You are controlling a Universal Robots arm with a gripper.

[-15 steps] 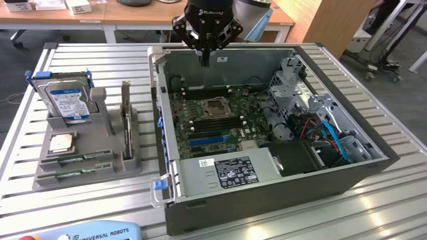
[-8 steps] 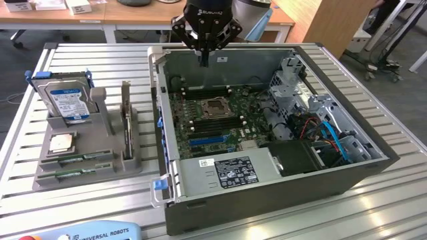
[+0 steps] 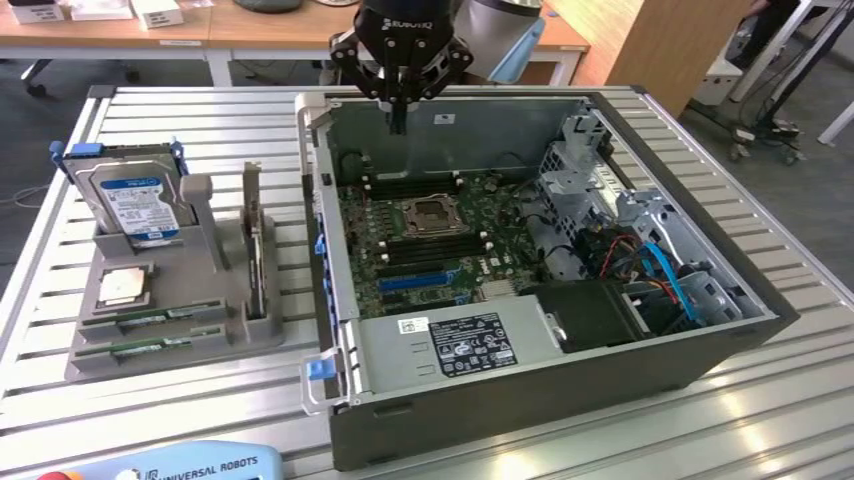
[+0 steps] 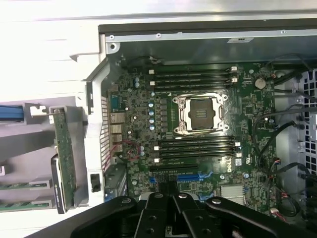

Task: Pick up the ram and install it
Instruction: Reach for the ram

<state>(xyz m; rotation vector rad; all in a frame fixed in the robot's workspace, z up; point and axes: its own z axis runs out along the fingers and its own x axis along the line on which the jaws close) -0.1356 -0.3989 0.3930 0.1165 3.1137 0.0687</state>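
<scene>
Two ram sticks [image 3: 150,318] lie flat in slots at the front of a grey holder [image 3: 214,335], left of the computer case in the exterior view; in the wrist view their green ends [image 4: 22,185] show beside the case. My gripper [image 3: 396,125] hangs over the back of the open case [image 3: 534,400], far from the ram, shut with nothing between its fingers. The black fingers [image 4: 171,196] point down at the motherboard [image 4: 247,124]. Black memory slots [image 4: 193,77] run on both sides of the processor socket [image 4: 200,114].
The holder also carries a blue-labelled hard drive [image 3: 134,200], a square silver processor chip [image 3: 123,287] and an upright green card [image 3: 252,235]. Inside the case are a power supply [image 3: 454,345], cables [image 3: 661,265] and a drive cage [image 3: 587,165]. A teach pendant [image 3: 187,465] lies at the table's front.
</scene>
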